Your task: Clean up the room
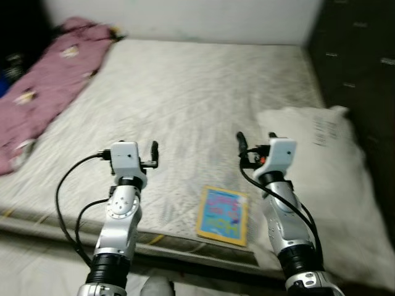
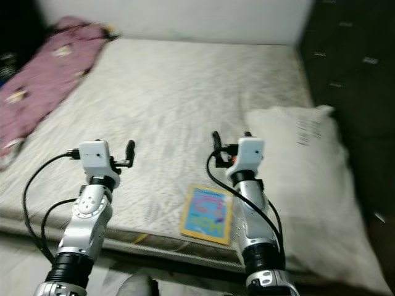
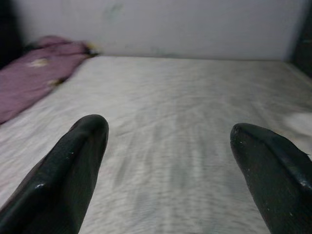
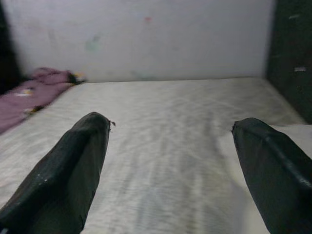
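Observation:
A colourful book (image 1: 223, 214) lies flat near the front edge of the bare grey mattress (image 1: 197, 92), between my two arms. My left gripper (image 1: 134, 150) hovers over the mattress to the left of the book, open and holding nothing. To the book's upper right, my right gripper (image 1: 255, 140) is also open and holds nothing. A white pillow (image 1: 330, 179) lies on the right side of the bed, just beyond the right gripper. A crumpled purple blanket (image 1: 46, 86) lies along the left side. In the left wrist view the fingers (image 3: 68, 170) frame bare mattress.
A pale wall (image 1: 185, 15) runs behind the bed's far end. A dark panel (image 1: 361, 55) stands along the right side. The bed's front edge (image 1: 173, 243) is right below my arms, with pale floor (image 1: 37, 271) beneath it.

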`<state>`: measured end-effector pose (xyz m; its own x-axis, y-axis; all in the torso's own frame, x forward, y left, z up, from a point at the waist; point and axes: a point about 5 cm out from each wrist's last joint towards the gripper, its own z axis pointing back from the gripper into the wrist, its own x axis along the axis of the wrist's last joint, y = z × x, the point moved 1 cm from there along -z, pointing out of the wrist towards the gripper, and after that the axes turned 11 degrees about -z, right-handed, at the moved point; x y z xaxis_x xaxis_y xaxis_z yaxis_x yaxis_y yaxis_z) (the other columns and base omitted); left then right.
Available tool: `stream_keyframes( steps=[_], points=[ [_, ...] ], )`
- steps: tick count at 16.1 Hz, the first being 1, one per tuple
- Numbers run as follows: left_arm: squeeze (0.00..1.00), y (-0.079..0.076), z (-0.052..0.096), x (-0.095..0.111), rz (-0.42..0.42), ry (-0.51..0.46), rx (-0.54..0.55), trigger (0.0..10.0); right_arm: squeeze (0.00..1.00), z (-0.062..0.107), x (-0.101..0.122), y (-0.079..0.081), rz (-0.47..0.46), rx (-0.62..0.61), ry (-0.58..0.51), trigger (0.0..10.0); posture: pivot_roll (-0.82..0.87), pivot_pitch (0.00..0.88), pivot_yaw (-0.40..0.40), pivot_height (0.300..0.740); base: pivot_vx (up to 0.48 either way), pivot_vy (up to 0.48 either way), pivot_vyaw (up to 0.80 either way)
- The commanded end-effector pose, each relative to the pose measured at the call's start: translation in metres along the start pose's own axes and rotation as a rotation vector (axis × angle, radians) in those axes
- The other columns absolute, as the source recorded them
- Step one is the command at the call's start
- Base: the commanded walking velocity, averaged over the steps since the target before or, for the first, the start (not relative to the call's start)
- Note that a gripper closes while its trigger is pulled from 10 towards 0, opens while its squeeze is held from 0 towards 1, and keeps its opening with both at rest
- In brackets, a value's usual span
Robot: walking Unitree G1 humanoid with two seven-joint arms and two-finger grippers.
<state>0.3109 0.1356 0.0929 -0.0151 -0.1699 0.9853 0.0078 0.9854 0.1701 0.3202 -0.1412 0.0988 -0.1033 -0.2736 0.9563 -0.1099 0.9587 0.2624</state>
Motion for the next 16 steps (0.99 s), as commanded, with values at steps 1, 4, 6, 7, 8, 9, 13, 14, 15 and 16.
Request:
stream_keyframes(
  steps=[1, 4, 6, 7, 8, 9, 13, 14, 15, 16],
  points=[
    [0.00, 0.007, 0.006, -0.009, -0.008, 0.013, 0.014, 10.0, 0.00, 0.004, 0.000, 0.001, -0.002, 0.004, -0.001, 10.0, 0.00, 0.000, 0.066, 0.740, 0.000, 0.000, -0.45],
    [0.00, 0.007, 0.010, -0.015, -0.025, 0.027, 0.004, 10.0, 0.00, 0.013, -0.003, -0.003, 0.012, -0.006, 0.001, 10.0, -0.02, 0.000, 0.117, 0.740, 0.000, 0.000, 0.00],
    [0.00, 0.000, 0.004, -0.014, -0.018, 0.029, -0.043, 10.0, 0.00, 0.013, 0.000, -0.006, 0.026, -0.028, -0.017, 10.0, -0.05, 0.000, 0.146, 0.740, 0.000, 0.000, 0.00],
    [0.00, -0.004, -0.001, -0.008, -0.029, 0.011, -0.062, 10.0, 0.00, 0.013, 0.004, -0.008, 0.042, -0.035, -0.031, 10.0, -0.07, 0.000, 0.153, 0.740, 0.000, 0.000, 0.00],
    [0.00, -0.005, -0.003, -0.006, -0.040, -0.001, -0.067, 10.0, 0.00, 0.013, 0.006, -0.009, 0.051, -0.037, -0.037, 10.0, -0.08, 0.000, 0.155, 0.740, 0.000, 0.000, 0.00],
    [0.00, -0.005, -0.006, -0.002, -0.038, -0.015, -0.067, 10.0, 0.00, 0.014, 0.009, -0.010, 0.063, -0.035, -0.041, 10.0, -0.09, 0.000, 0.158, 0.740, 0.000, 0.000, 0.00],
    [0.00, 0.000, 0.001, -0.006, -0.024, -0.009, -0.036, 10.0, 0.00, 0.020, 0.005, -0.013, 0.067, -0.033, -0.019, 10.0, -0.07, 0.000, 0.133, 0.740, 0.000, 0.000, 0.00],
    [0.00, 0.001, 0.005, -0.010, -0.022, 0.005, -0.027, 10.0, 0.00, 0.020, 0.001, -0.010, 0.050, -0.032, -0.007, 10.0, -0.06, 0.000, 0.121, 0.740, 0.000, 0.000, 0.00],
    [0.00, 0.001, 0.008, -0.013, -0.016, 0.016, -0.022, 10.0, 0.00, 0.020, -0.002, -0.009, 0.040, -0.034, 0.001, 10.0, -0.05, 0.000, 0.120, 0.740, 0.000, 0.000, 0.00],
    [0.00, 0.001, 0.012, -0.018, -0.001, 0.041, -0.006, 10.0, 0.00, 0.018, -0.006, -0.005, 0.037, -0.030, 0.011, 10.0, -0.04, 0.000, 0.130, 0.740, 0.000, 0.000, 0.00]
  ],
)
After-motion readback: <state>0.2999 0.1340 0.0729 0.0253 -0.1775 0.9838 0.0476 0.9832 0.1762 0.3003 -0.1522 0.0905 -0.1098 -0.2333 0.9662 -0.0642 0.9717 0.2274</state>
